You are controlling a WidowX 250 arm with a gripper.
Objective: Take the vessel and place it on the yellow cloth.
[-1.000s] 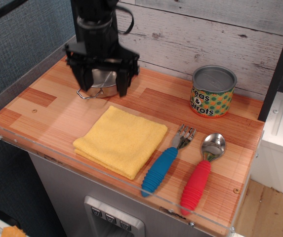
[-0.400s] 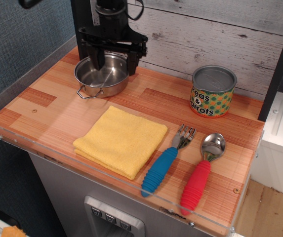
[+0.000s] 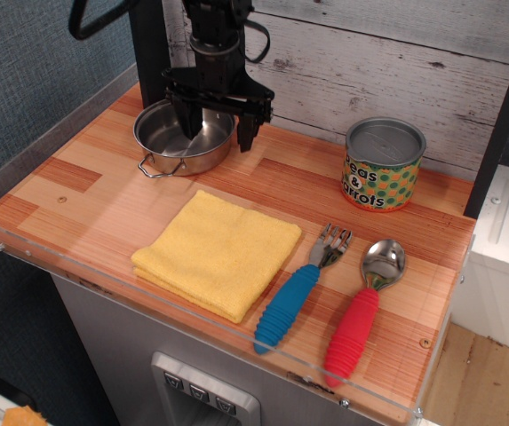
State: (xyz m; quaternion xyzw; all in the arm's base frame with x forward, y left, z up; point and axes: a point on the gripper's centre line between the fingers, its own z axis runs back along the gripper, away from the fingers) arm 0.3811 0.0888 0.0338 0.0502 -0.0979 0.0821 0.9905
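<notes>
1. Gripper [image 3: 218, 124] hangs at the back left of the worktop [image 3: 325, 191] with its black fingers [image 3: 247, 130] spread apart; one finger dips inside the vessel [image 3: 181, 136] and the other stands just outside its right rim, and I see nothing clamped.
2. From my feed the vessel sits on the wood at the back left, one wire loop handle [image 3: 152, 166] pointing toward the front.
3. I see the yellow cloth [image 3: 218, 252] lying folded and flat near the front edge, apart from the vessel.
4. Further right lie a blue-handled fork [image 3: 298, 294] and a red-handled spoon [image 3: 361, 311], side by side.
5. I see a peas & carrots can [image 3: 383, 165] standing upright at the back right.
6. Behind runs a whitewashed plank wall [image 3: 387, 53]; a clear rim [image 3: 50, 257] edges the striped wooden worktop.
</notes>
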